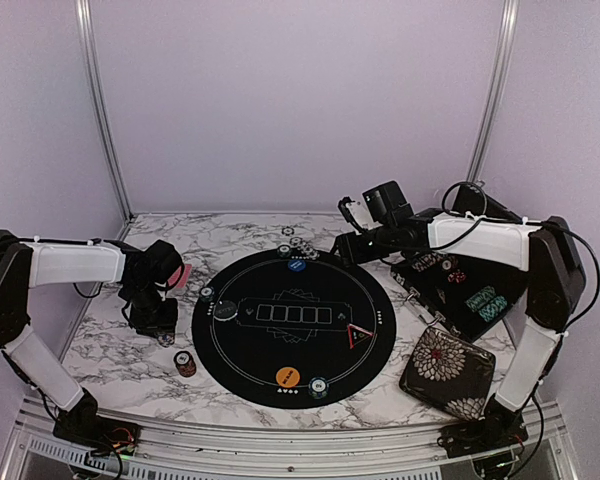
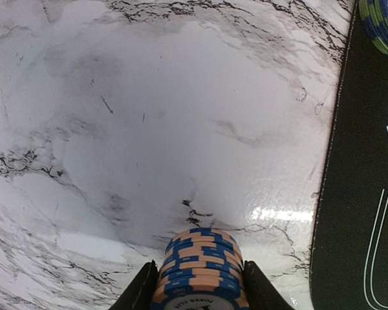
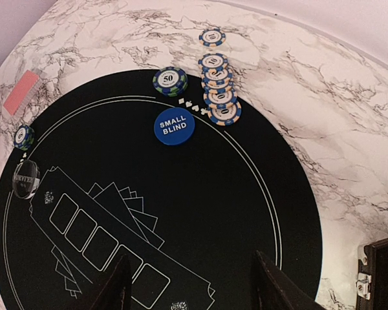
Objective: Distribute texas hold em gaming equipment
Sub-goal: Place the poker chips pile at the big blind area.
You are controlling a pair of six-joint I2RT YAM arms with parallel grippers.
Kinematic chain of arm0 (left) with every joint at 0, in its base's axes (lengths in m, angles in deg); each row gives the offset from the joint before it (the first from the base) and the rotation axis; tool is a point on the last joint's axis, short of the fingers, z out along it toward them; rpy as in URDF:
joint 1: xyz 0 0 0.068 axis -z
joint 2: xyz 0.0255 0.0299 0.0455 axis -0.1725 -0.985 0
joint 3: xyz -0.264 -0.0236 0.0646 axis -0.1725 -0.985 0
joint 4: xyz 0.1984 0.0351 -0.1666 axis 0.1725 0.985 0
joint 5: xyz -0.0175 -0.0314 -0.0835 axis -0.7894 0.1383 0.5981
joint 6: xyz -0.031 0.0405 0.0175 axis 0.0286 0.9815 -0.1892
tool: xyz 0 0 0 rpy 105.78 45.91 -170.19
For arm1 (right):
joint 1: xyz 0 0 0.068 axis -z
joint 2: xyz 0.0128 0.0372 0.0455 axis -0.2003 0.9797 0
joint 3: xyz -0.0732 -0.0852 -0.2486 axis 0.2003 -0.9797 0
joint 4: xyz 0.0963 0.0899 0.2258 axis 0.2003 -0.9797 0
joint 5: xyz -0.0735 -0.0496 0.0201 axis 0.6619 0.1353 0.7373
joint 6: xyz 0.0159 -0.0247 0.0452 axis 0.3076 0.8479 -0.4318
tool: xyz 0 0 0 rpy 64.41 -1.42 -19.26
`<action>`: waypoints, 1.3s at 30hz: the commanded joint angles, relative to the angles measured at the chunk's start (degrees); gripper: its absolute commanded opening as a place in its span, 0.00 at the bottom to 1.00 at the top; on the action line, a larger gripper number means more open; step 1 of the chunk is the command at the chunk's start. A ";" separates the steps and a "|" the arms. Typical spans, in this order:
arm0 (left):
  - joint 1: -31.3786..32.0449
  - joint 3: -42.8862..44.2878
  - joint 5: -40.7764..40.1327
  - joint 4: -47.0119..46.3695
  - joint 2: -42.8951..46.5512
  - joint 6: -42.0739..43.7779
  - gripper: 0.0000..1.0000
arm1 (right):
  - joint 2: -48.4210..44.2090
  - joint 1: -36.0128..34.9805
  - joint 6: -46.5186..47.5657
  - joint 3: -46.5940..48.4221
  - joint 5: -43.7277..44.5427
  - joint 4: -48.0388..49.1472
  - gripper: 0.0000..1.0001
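The left pincer point(image 2: 198, 294) clamped a ridged stack of orange-and-blue striped chips point(image 2: 202, 261) over the glossy marbled surface point(image 2: 149, 129), beside the round black mat point(image 2: 355, 226). The right pincer point(image 3: 194, 290) gaped wide above that mat, near the smooth blue disc point(image 3: 173, 126).

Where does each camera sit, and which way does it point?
Top external: above and behind the bases, facing down over the black mat; left arm, right arm show.
Left wrist: on the left arm, facing the marble table; its fingers clamp a chip stack.
Right wrist: above the mat, facing down; its open fingers show.
Shared: top and right wrist both show the SMALL BLIND disc.
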 commanded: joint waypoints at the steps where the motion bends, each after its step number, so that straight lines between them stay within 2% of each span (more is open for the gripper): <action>1: -0.01 1.33 -0.30 0.94 -0.56 1.23 0.38 | -0.92 0.74 0.35 0.48 0.67 0.17 0.60; 6: 0.16 3.01 -0.56 2.15 -0.39 1.62 0.35 | -0.92 0.73 0.35 0.55 0.87 0.11 0.60; 17: 1.63 6.72 -0.74 4.61 -0.75 1.80 0.33 | -0.64 0.77 0.35 0.73 0.88 0.09 0.60; 28: 8.53 16.47 -0.67 7.95 -6.29 0.69 0.33 | -2.10 0.86 -0.15 -1.53 1.14 0.34 0.60; 39: 18.12 30.36 0.77 10.05 -17.19 -0.44 0.33 | -6.08 1.53 -1.38 -7.64 1.53 1.45 0.60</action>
